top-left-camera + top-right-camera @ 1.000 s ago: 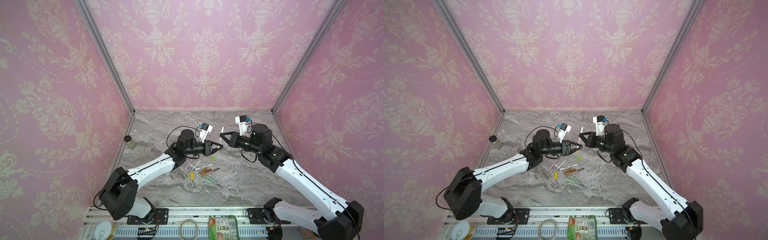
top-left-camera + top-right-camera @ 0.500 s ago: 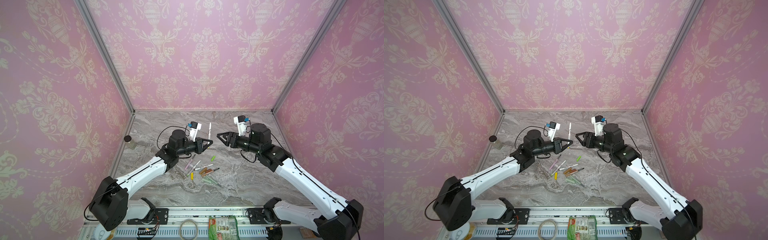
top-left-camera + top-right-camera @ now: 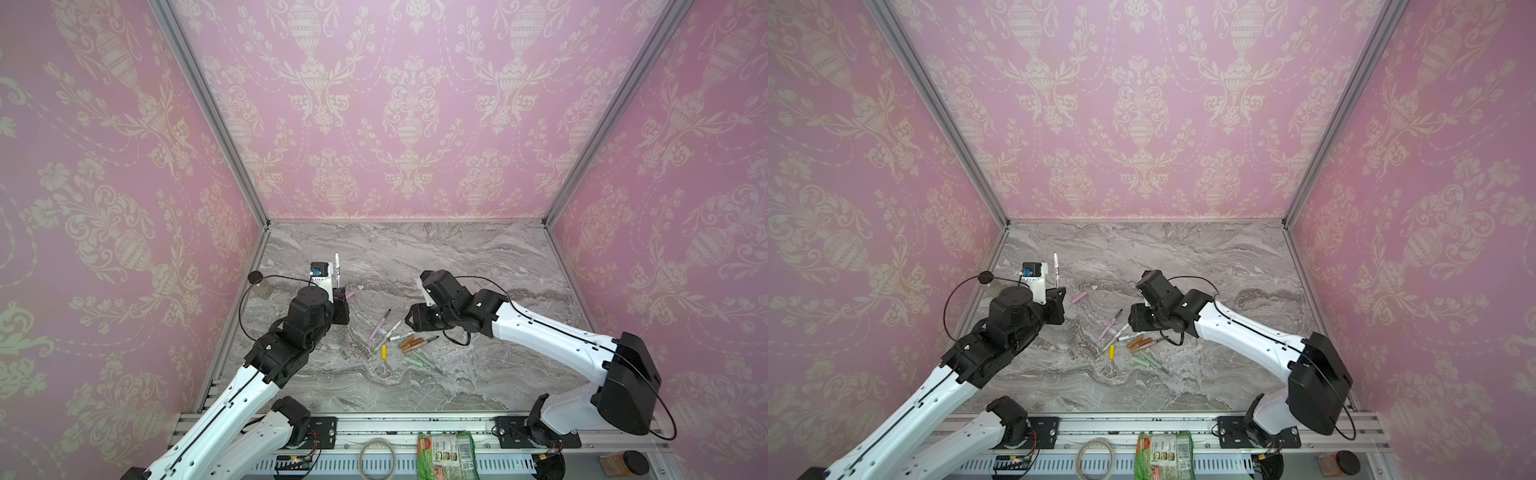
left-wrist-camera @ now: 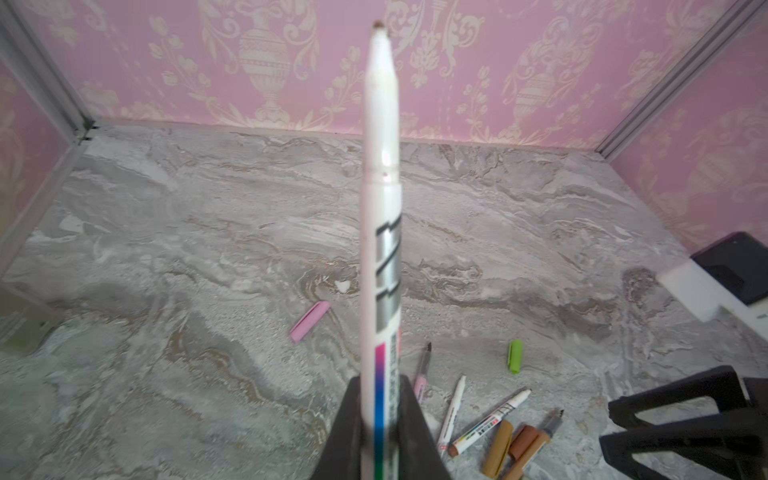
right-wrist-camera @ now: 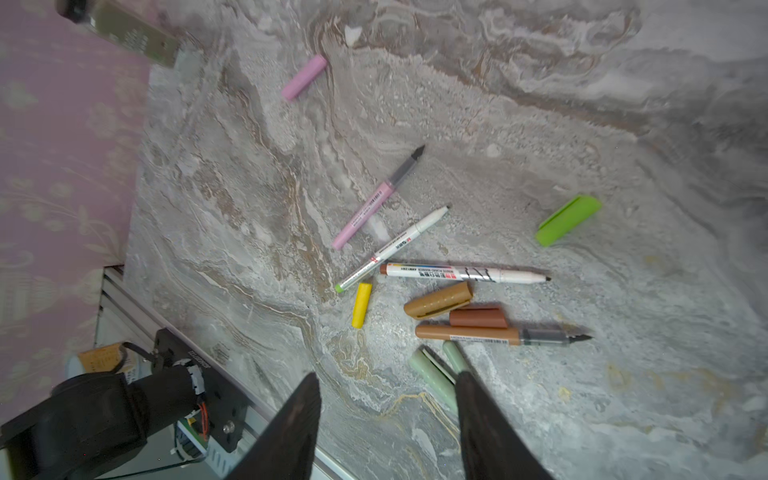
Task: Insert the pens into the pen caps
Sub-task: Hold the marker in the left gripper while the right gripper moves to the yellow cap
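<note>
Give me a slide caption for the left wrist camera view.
Left gripper with jaws shut on an uncapped white pen; loose pens and caps lie on the marble table beyond.

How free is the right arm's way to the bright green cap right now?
Probably yes: the right gripper is open and empty, and the bright green cap lies by itself, clear of the pens, with nothing between them.

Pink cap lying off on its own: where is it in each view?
Both top views: pink cap lies alone, behind the pink pen.
Left wrist: cap beside the held white pen.
Right wrist: cap alone, apart from the pens.
Shared landmark: pink pen, the loose pen nearest it.
</note>
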Robot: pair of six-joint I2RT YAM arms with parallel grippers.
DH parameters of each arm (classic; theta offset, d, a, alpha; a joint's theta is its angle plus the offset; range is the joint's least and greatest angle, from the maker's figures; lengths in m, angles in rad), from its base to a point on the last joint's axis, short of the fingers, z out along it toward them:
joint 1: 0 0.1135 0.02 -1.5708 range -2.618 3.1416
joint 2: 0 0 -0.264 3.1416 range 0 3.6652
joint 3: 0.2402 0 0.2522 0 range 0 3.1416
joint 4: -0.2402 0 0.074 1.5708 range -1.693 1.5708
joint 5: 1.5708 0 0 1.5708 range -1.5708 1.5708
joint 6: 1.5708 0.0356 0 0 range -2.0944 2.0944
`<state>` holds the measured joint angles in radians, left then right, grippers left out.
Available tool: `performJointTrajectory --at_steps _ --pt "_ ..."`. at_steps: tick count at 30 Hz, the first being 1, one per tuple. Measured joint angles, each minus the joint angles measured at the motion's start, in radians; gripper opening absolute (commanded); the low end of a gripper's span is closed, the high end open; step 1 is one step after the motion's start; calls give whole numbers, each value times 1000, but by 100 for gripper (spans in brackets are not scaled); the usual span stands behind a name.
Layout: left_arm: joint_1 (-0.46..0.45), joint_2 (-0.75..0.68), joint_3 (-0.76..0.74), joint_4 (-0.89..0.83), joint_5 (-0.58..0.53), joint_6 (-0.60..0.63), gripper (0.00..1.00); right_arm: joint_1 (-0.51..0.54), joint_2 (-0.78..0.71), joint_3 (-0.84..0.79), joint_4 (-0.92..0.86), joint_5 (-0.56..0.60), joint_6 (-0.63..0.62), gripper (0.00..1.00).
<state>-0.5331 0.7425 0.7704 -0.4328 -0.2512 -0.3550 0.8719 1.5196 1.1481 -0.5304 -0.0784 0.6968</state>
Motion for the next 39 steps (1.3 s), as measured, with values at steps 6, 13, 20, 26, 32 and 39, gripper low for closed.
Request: performJointTrajectory --at_steps 6,13,20,26,32,39 --pt "0 -114 -32 -109 -29 -5 7 115 210 136 -33 -3 6 46" --pt "0 -240 -78 -182 -29 -27 7 132 320 158 -24 -11 14 43" --pt "0 -249 -78 -186 -29 -27 7 132 409 162 -6 -14 16 40" --pt "0 -237 -78 -181 -28 -27 7 132 441 176 1 -13 28 39" --pt "0 -236 -78 -176 -28 -26 7 132 461 202 10 -13 34 37" --pt "0 -236 -78 -175 -28 -23 7 132 480 226 12 -11 34 38"
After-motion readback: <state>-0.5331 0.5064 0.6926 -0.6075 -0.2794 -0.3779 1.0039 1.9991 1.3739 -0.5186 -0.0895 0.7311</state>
